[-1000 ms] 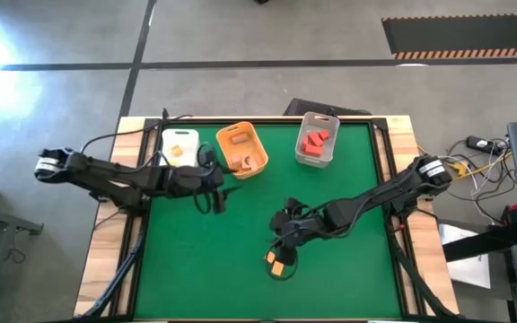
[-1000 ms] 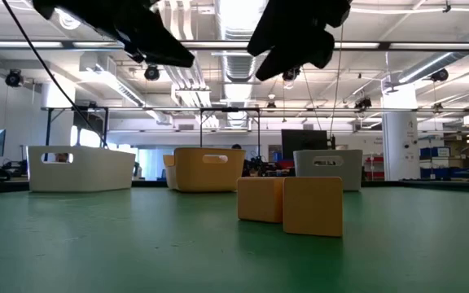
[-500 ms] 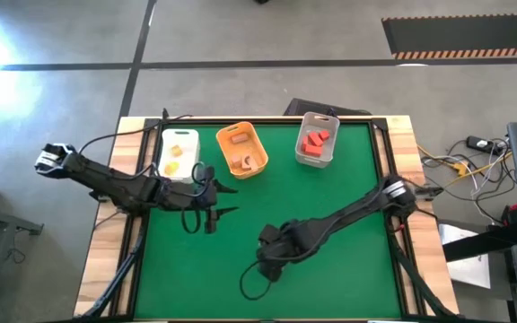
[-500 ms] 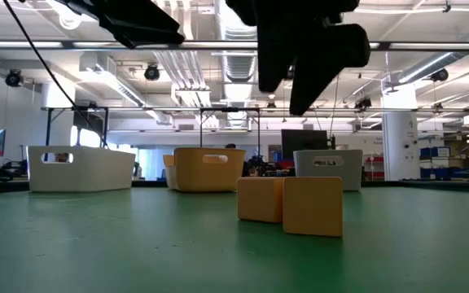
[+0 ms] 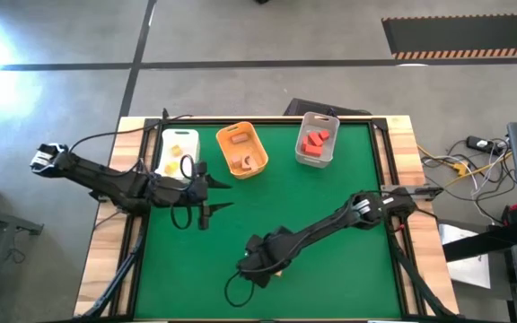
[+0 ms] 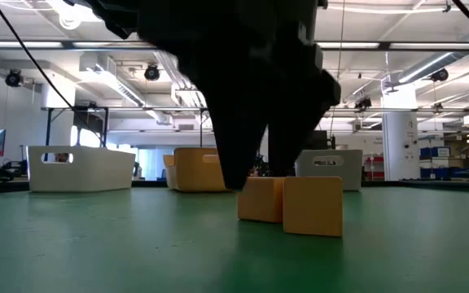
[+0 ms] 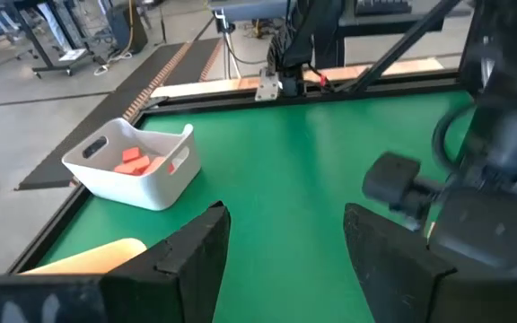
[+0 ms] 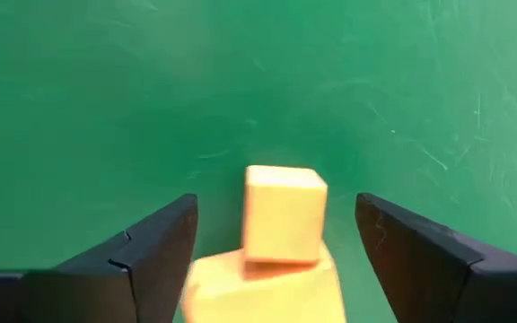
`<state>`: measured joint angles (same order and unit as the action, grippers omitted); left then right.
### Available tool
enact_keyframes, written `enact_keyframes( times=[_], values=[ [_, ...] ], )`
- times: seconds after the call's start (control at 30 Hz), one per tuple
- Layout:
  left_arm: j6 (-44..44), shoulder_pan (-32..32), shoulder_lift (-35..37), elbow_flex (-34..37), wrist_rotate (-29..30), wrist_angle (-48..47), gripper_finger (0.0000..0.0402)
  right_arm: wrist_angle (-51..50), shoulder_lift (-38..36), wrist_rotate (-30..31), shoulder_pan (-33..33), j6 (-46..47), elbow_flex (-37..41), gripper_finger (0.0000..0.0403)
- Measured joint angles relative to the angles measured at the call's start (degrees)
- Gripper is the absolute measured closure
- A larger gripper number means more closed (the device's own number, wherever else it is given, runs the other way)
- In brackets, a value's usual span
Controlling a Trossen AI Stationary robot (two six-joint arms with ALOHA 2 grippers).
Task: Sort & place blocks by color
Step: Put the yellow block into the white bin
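Yellow-orange blocks (image 8: 284,215) are sitting touching on the green counter (image 5: 330,197), well apart from the orange bin (image 5: 241,149). Right gripper (image 8: 276,238) is hovering open over them; left gripper (image 7: 285,242) is waiting open near that bin.

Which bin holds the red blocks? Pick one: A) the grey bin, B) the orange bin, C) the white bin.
A: in the high view the red blocks lie inside the grey bin, at the table's far edge, to the right of the orange bin.
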<state>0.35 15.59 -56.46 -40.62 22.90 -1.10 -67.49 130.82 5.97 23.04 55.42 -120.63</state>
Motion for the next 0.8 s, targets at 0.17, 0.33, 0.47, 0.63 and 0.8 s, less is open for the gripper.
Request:
enact_keyframes(
  times=[0.17, 0.33, 0.47, 0.63, 0.8],
  values=[
    [0.45, -0.02, 2.32, 0.07, 0.04, -0.02, 0.0198, -0.96, 2.55, 0.04, -0.51, -0.42, -1.02, 0.0140],
    [1.47, -0.02, 3.71, 0.07, 0.06, 0.00, 0.0198, -0.88, 2.91, 0.05, -0.58, -0.51, -1.02, 0.0200],
    [1.63, -0.02, 3.89, 0.07, 0.07, 0.02, 0.0198, -0.83, 2.87, 0.05, -0.61, -0.59, -1.02, 0.0271],
    [1.87, -0.02, 3.69, 0.09, 0.07, 0.02, 0.0198, -0.80, 2.56, 0.15, -0.69, -3.37, -1.00, 0.0287],
    [2.06, -0.02, 3.84, 0.09, 0.07, 0.08, 0.0198, -1.35, -0.89, 4.09, -0.66, -8.97, -0.95, 0.0287]
  ],
)
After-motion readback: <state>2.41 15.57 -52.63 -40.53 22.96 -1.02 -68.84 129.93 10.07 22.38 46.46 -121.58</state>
